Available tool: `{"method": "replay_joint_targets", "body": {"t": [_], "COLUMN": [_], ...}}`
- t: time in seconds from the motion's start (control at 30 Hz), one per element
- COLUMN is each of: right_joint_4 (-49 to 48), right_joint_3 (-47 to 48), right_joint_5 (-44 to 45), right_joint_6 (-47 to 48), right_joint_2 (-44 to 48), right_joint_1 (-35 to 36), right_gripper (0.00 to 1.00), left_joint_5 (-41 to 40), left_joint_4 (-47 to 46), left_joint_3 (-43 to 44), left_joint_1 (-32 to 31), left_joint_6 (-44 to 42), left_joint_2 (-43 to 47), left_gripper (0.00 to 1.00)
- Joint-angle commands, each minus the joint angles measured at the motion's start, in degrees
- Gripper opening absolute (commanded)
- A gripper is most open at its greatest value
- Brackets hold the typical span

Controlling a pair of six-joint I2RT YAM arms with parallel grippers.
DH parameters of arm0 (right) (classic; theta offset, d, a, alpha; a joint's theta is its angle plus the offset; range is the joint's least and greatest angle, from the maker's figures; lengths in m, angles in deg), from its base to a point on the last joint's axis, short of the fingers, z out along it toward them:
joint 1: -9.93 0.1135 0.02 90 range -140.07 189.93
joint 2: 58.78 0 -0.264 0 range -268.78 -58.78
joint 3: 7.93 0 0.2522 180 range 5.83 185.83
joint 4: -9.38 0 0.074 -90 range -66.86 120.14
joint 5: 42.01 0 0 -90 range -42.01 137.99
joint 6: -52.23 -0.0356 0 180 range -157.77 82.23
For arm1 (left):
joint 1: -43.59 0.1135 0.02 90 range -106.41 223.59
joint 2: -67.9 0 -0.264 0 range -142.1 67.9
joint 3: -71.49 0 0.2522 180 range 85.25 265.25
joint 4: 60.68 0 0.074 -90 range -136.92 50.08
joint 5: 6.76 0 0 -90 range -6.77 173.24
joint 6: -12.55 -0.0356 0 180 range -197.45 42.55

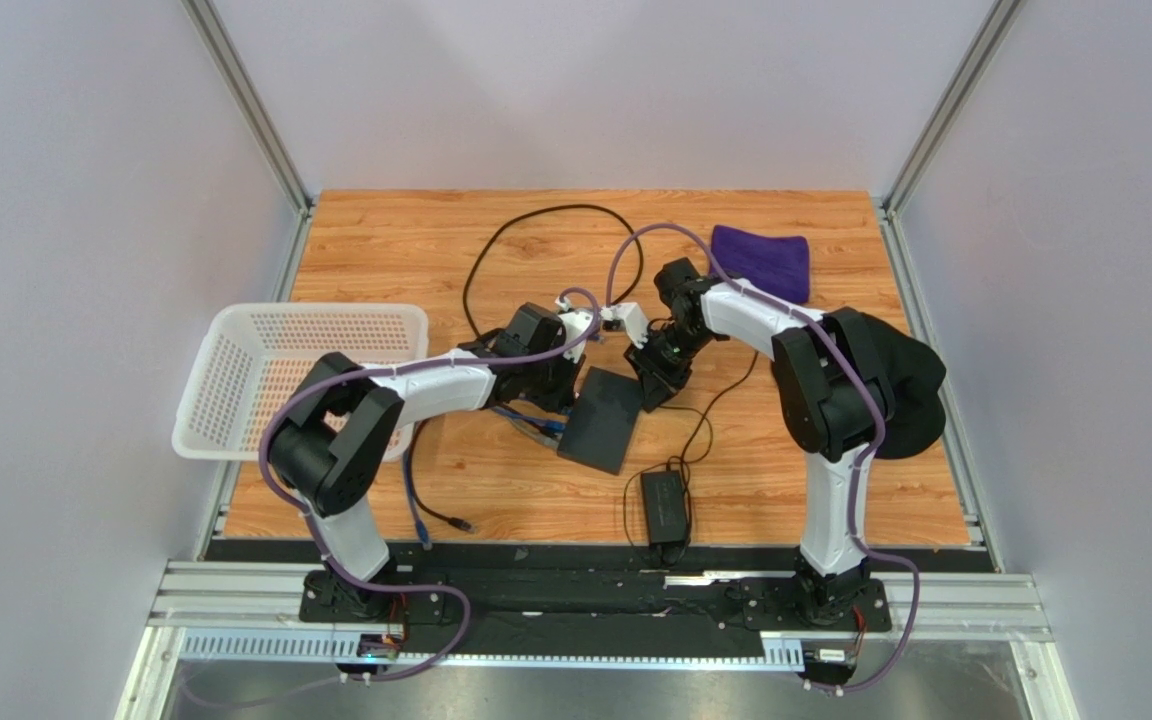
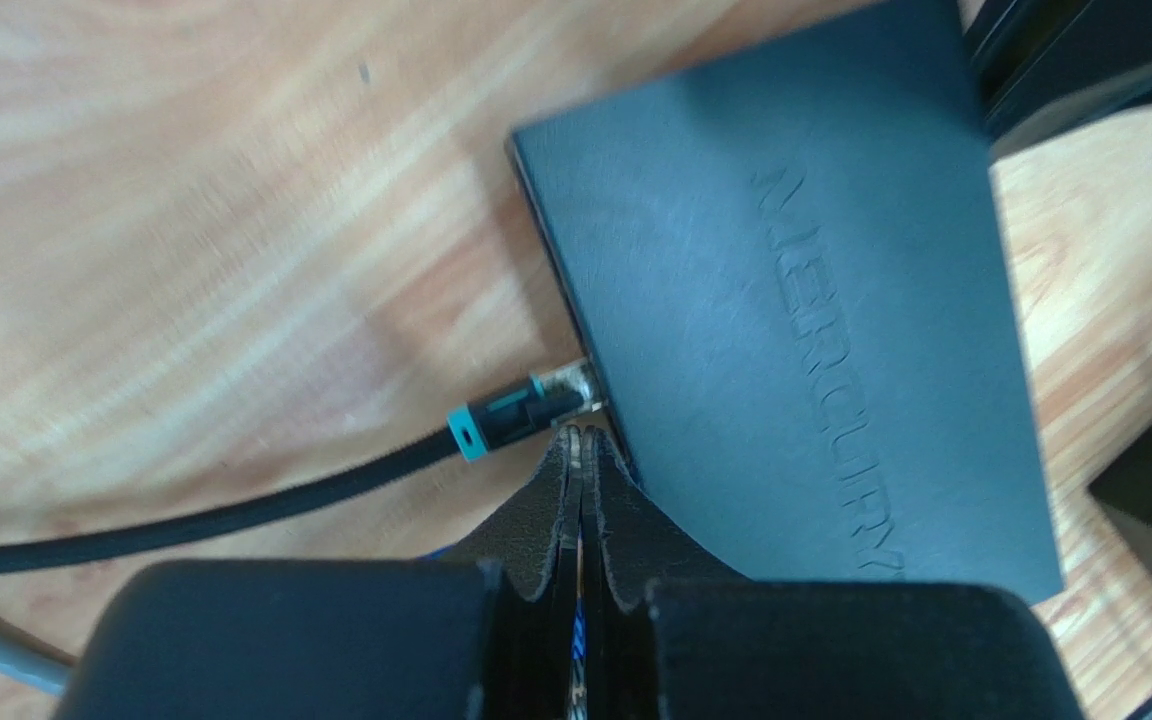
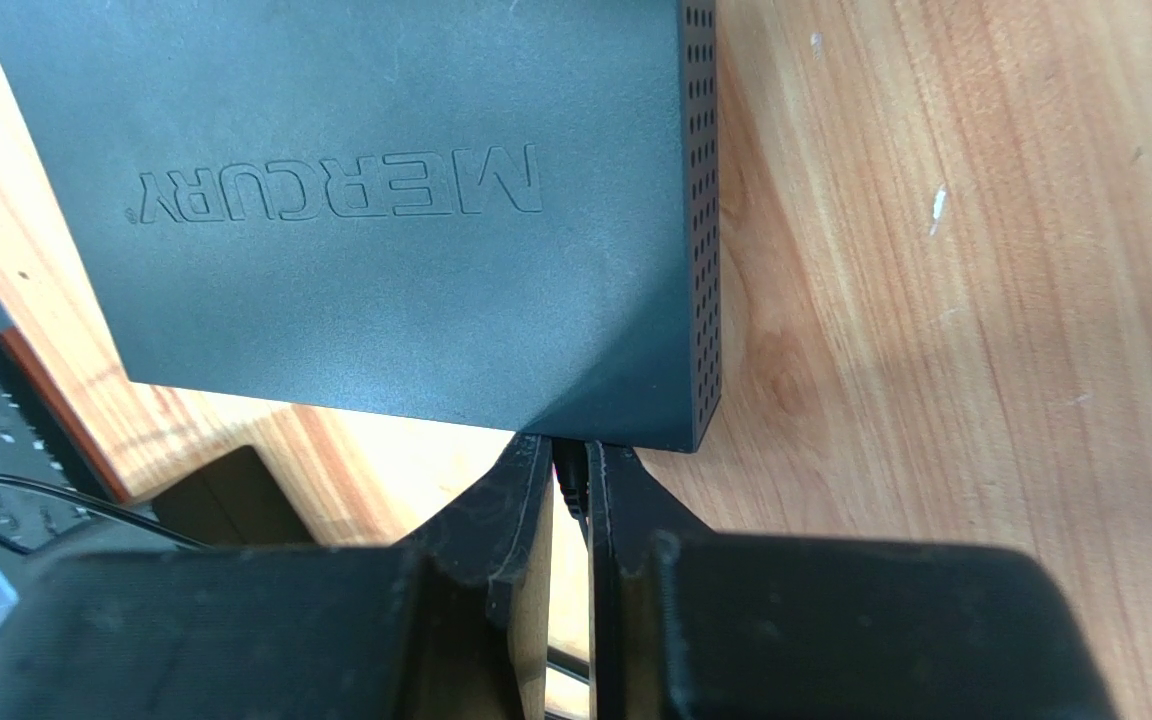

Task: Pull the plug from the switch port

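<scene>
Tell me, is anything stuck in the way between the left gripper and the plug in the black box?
Nothing visible is in the way. The left gripper has its closed tips right at the socket edge of the switch, next to the teal-collared plug. Whether they touch the plug cannot be told.

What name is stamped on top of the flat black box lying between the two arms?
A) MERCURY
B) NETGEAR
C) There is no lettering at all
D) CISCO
A: raised letters spelling MERCURY run across the top of the switch in the right wrist view, and the same word shows in the left wrist view.
</scene>
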Motion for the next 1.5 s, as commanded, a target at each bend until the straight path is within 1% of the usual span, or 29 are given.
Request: {"method": "replay_joint_targets", "body": {"t": [0.0, 0.17, 0.27, 0.3, 0.37, 0.4, 0.43, 0.5, 0.53, 0.63, 0.73, 0.83, 0.93, 1.0, 1.03, 1.13, 1.23, 1.47], "right_joint_4": [2.7, 3.4, 3.5, 3.5, 3.6, 3.7, 3.7, 3.7, 3.7, 3.7, 3.4, 3.4, 3.5, 3.1, 2.7, 1.6, -1.7, -7.1], "right_joint_3": [1.6, 2.5, 2.7, 2.8, 2.9, 3.0, 3.0, 3.2, 3.3, 3.5, 3.5, 3.4, 3.1, 2.9, 2.6, 1.9, -0.6, -5.9], "right_joint_5": [-0.4, -1.1, -0.6, -0.3, 0.3, 0.5, 0.6, 0.8, 1.0, 1.6, 3.0, 4.2, 4.8, 5.5, 7.7, 10.3, 13.7, 14.5], "right_joint_6": [-2.9, -3.6, -3.6, -3.5, -3.4, -3.4, -3.4, -3.9, -4.1, -4.7, -5.7, -6.7, -6.7, -7.0, -7.5, -8.0, -9.9, -8.3], "right_joint_2": [-3.9, -4.3, -4.5, -4.6, -5.0, -5.1, -5.4, -5.8, -6.0, -6.1, -6.0, -6.2, -6.3, -6.3, -6.1, -5.0, -2.8, 0.2], "right_joint_1": [0.3, 0.2, 0.3, 0.2, 0.3, 0.3, 0.3, 0.3, 0.3, 0.3, 0.3, 0.3, 0.3, 0.3, 0.3, 0.3, 0.4, 0.5], "right_gripper": [0.0, 0.0, 0.0, 0.0, 0.0, 0.0, 0.0, 0.0, 0.0, 0.0, 0.0, 0.01, 0.01, 0.01, 0.0, 0.02, 0.01, 0.01], "left_joint_5": [-0.2, -1.2, 1.0, 5.5, 12.4, 15.4, 15.4, 16.2, 16.0, 14.2, 13.5, 8.5, 6.3, 5.7, 5.5, 4.6, 4.3, 3.7], "left_joint_4": [-2.5, 1.3, 2.2, 2.1, -0.9, -0.6, 0.1, 1.8, 2.3, 3.3, 2.0, 3.4, 2.5, 2.4, 2.3, 2.8, 4.4, 4.4], "left_joint_3": [-2.4, -3.5, -4.6, -4.9, -5.9, -5.4, -4.6, -2.2, -1.3, 1.5, 1.9, 2.3, 1.8, 1.8, 1.9, 3.1, 5.7, 7.1], "left_joint_1": [-0.5, -0.5, -0.5, -0.5, -0.9, -1.4, -2.7, -3.2, -3.5, -3.4, -3.4, -3.4, -3.5, -3.5, -3.4, -3.4, -3.5, -3.4], "left_joint_6": [1.7, 2.8, 2.0, 1.7, -0.4, -1.4, -2.1, -2.6, -2.4, -1.3, -0.5, 0.2, -1.1, -1.6, -2.0, -2.7, -4.0, -7.0], "left_joint_2": [1.3, 7.6, 11.8, 12.5, 14.2, 14.0, 12.2, 9.0, 5.7, 1.6, 0.0, -2.0, -3.7, -4.5, -5.1, -6.1, -7.3, -8.0], "left_gripper": [0.0, 0.0, 0.0, 0.0, 0.0, 0.0, 0.0, 0.0, 0.0, 0.0, 0.0, 0.0, 0.0, 0.0, 0.0, 0.0, 0.0, 0.0]}}
